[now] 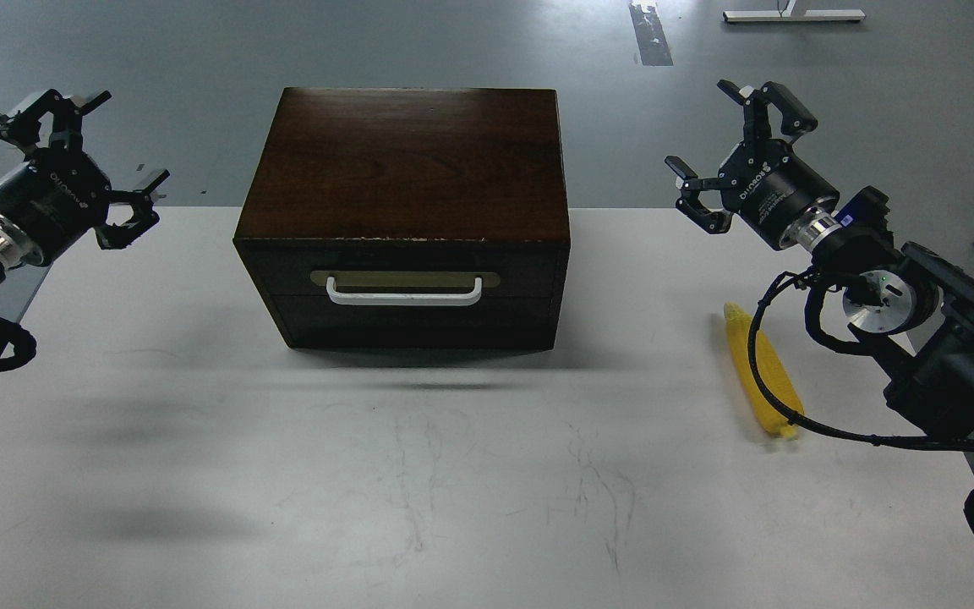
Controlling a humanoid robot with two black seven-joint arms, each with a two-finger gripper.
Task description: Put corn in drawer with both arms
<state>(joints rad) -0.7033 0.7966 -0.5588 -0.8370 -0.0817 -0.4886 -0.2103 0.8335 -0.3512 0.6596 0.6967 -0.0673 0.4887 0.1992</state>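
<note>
Currently the corn (pixel 762 372) is laid flat on the table (pixel 453 474), right of the closed drawer (pixel 402 283), long axis running near-to-far, tapered tip pointed away. Left gripper (pixel 85 161) and right gripper (pixel 728 152) are held spread wide, nothing gripped.

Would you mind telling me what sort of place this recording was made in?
Probably a robotics lab or test room: a bare white table on a grey painted floor, with only a wooden drawer cabinet and a corn cob staged between two open grippers.
</note>
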